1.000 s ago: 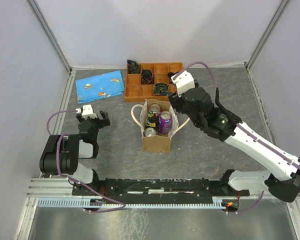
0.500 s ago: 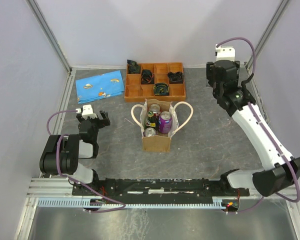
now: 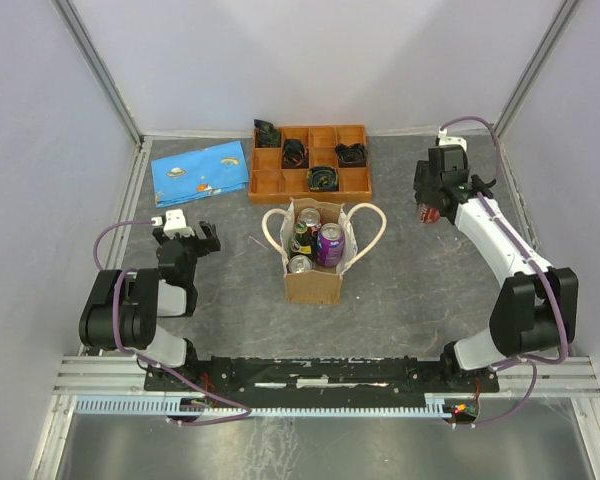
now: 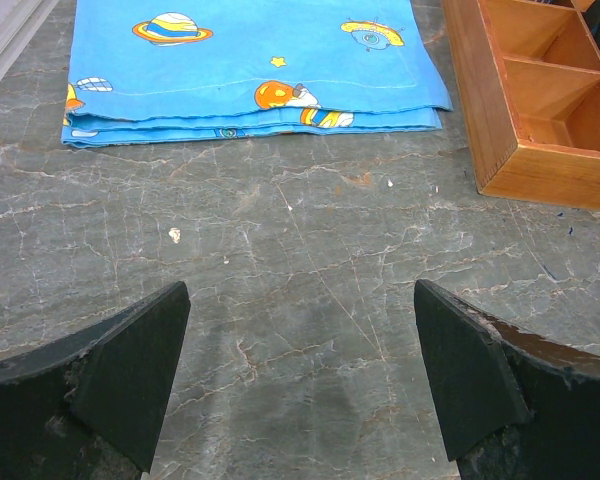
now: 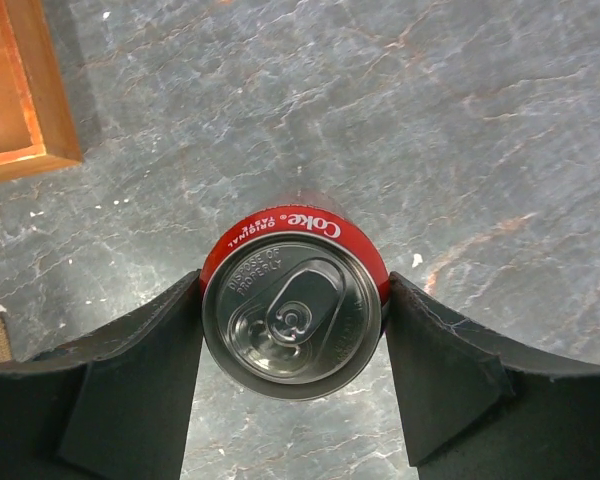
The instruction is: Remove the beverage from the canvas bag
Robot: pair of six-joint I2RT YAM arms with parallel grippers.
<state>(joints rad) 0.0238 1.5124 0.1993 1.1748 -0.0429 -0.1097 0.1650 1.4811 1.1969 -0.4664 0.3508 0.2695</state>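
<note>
- The left tool [image 4: 300, 330] is hovering over the grey marbled bench [image 4: 310, 230], with its two dark fingers [image 4: 130, 370] standing wide apart.
- A folded blue cloth [image 4: 250, 55] printed with planets is lying flat ahead of the tool.
- An orange-brown wooden tray [image 4: 540, 170] is sitting just beside the cloth's right edge, showing its near corner and open compartments.

The left arm [image 3: 125, 308] is mostly black; the right arm [image 3: 495, 234] has white links between black joints. Each wrist carries a white camera block [image 3: 173, 220] trailing a purple cable [image 3: 102, 240]. The fingers [image 4: 125, 378] are black wedges, scuffed along their edges.
</note>
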